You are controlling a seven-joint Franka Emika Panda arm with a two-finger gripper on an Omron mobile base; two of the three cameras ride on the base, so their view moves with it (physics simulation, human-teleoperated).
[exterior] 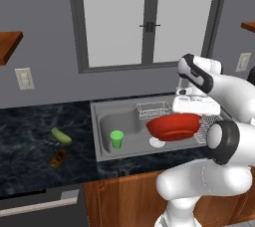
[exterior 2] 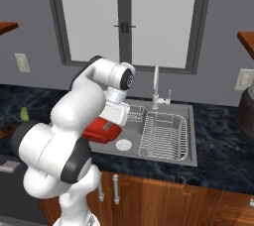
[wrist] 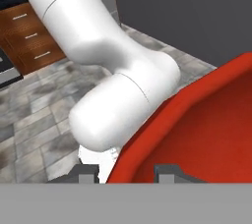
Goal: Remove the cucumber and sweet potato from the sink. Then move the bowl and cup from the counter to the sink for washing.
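A: Left base view first, largest things down to smallest. What is seen of the sink?

B: It is set into the dark marbled counter under the window. A wire dish rack is seen in its right part in the right base view, the faucet is stood at its back edge, and the round white drain is shown on its floor.

A: And the bowl?

B: It is held tilted above the basin, over the drain, just below the hand. In the hand view its red rim is seen running between the two finger tips, so the gripper is pinched on that rim, one finger inside the bowl and one outside.

A: Where is the cup placed?

B: Upright on the sink floor, left of the bowl and apart from it.

A: The vegetables?

B: Both are laid on the counter left of the sink. The cucumber is found nearer the wall, the sweet potato nearer the counter's front edge, close together but not touching
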